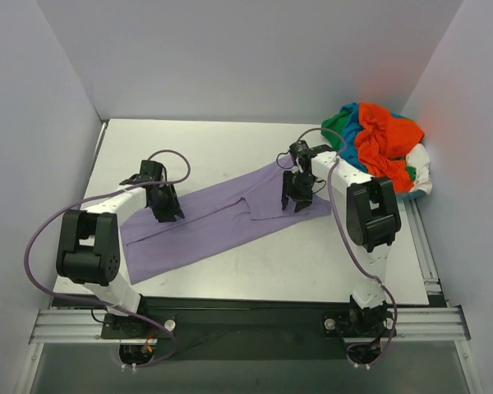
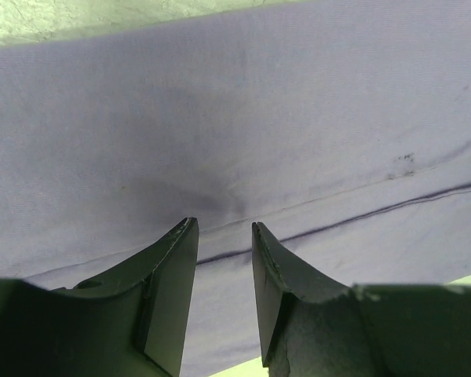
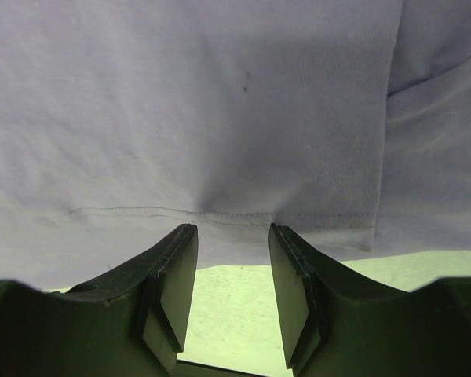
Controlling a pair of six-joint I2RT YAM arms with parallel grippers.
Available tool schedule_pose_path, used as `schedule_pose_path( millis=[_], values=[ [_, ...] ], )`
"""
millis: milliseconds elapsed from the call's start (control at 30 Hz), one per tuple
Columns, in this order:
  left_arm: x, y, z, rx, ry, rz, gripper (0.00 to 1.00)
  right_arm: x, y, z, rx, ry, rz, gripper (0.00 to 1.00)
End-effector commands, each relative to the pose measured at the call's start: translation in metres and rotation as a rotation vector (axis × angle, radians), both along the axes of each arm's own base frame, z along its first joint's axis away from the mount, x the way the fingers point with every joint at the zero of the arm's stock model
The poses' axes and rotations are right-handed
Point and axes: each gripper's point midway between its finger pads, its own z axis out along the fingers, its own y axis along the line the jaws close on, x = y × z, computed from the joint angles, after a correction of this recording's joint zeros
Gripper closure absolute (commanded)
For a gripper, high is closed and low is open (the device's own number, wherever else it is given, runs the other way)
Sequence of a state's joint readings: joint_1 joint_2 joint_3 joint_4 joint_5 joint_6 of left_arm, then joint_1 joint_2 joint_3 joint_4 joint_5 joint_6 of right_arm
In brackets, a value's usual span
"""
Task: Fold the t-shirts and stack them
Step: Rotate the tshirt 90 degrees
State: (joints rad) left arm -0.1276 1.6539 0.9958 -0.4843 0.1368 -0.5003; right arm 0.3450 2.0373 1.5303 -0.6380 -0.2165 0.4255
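Note:
The lavender-purple t-shirt (image 1: 222, 217) lies flat on the table as a long folded band running from near left to far right. My left gripper (image 1: 166, 209) is open, fingertips down on the band's left part; in the left wrist view (image 2: 224, 228) a seam of the shirt (image 2: 235, 118) runs just past the tips. My right gripper (image 1: 296, 197) is open at the band's right end; in the right wrist view (image 3: 231, 229) its tips stand at the stitched hem of the shirt (image 3: 220, 102), with bare table between the jaws.
An orange-red shirt (image 1: 382, 139), a green one (image 1: 337, 123), a teal-blue one (image 1: 349, 139) and a white one (image 1: 419, 168) lie crumpled in a pile at the back right corner. White walls enclose the table (image 1: 312, 263) on three sides.

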Motion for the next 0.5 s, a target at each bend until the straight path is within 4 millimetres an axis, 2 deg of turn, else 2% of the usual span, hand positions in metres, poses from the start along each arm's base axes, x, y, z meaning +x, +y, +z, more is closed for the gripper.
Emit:
schedule_pose_path(
  millis=[0, 233, 300, 367, 400, 433, 467],
  values=[
    [0.016, -0.005, 0.01, -0.03, -0.052, 0.009, 0.56, 0.003, -0.001, -0.002, 0.006, 0.0, -0.023, 0.58],
    [0.008, 0.003, 0.026, 0.001, -0.084, 0.017, 0.56, 0.028, -0.003, -0.028, -0.025, 0.022, -0.047, 0.58],
    [0.006, 0.007, 0.029, 0.017, -0.09, 0.017, 0.56, 0.043, 0.0, -0.024, -0.019, -0.001, -0.063, 0.58],
    [0.003, 0.01, 0.032, 0.029, -0.099, 0.011, 0.56, 0.052, 0.003, -0.03, -0.017, 0.009, -0.076, 0.58],
    [0.002, 0.011, 0.034, 0.03, -0.104, 0.012, 0.56, 0.068, 0.007, -0.019, -0.004, -0.024, -0.081, 0.58],
    [0.001, 0.015, 0.036, 0.033, -0.113, 0.013, 0.55, 0.073, 0.009, -0.026, -0.007, -0.012, -0.088, 0.58],
    [0.001, 0.017, 0.037, 0.033, -0.118, 0.016, 0.55, 0.081, 0.012, -0.022, 0.001, -0.028, -0.089, 0.58]
  ],
)
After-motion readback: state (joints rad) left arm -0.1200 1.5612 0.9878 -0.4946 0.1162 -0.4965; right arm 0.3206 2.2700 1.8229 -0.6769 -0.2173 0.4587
